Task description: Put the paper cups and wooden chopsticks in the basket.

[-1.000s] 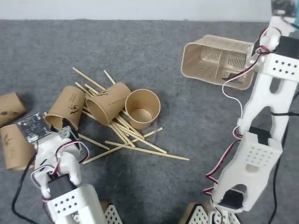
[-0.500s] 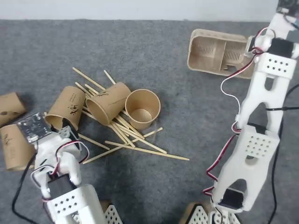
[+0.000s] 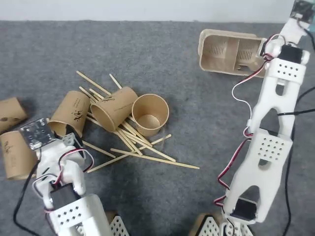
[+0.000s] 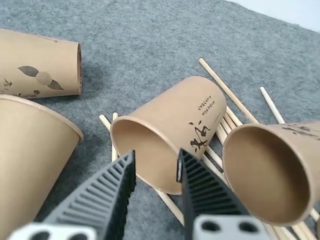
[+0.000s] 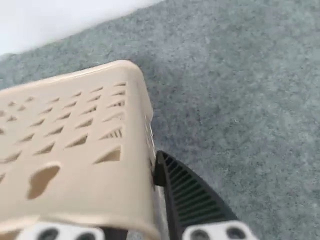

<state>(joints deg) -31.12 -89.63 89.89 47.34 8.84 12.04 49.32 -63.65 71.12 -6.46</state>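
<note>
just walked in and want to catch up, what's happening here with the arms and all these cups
The right gripper is clamped on a wall of the basket, holding it tipped on its side at the far right of the grey mat. The left gripper is open at the rim of a paper cup lying on its side. The other cups and the wooden chopsticks lie scattered on the mat; none is in the basket.
</note>
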